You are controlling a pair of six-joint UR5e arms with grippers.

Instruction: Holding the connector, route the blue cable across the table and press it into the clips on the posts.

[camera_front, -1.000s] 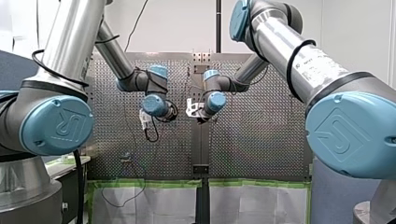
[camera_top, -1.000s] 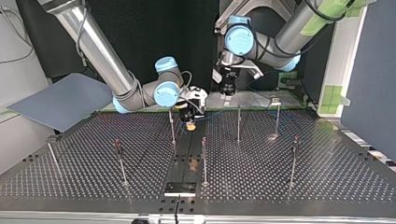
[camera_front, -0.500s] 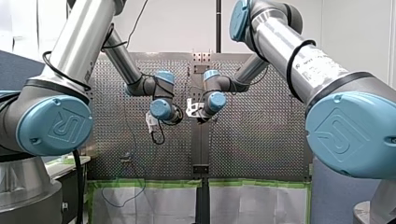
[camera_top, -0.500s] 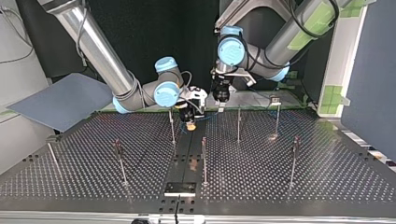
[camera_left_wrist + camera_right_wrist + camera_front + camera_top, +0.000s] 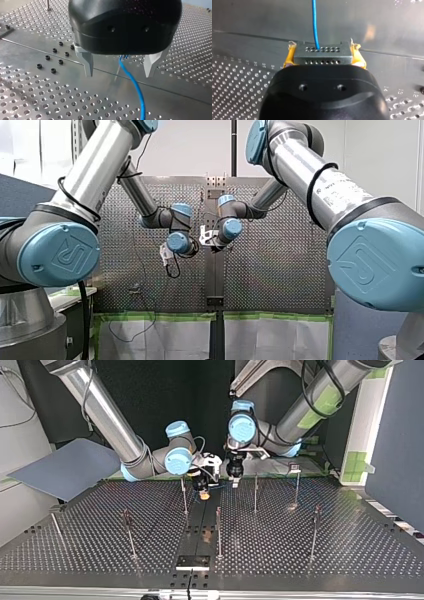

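Observation:
In the right wrist view my right gripper [image 5: 323,47] is shut on a grey connector [image 5: 323,55], its yellow pads [image 5: 290,56] on either side. The blue cable [image 5: 314,23] leaves the connector and runs ahead over the metal table. In the left wrist view my left gripper [image 5: 118,74] is open just above the table, and the blue cable [image 5: 135,86] passes between its metal fingers [image 5: 87,62] without touching them. In the top view my right gripper [image 5: 203,491] hangs low at the middle back, with my left gripper [image 5: 235,476] close beside it. Several thin posts [image 5: 255,492] stand upright around them.
More posts [image 5: 218,532] stand nearer the top view's front, at both sides [image 5: 129,532] [image 5: 315,530]. A grey-blue board [image 5: 65,467] lies off the table's back left corner. A dark plate [image 5: 192,561] sits at the front edge.
My left arm has swung in toward the table's middle and lowered, so its gripper now hangs next to my right gripper over the cable. My right arm has held still.

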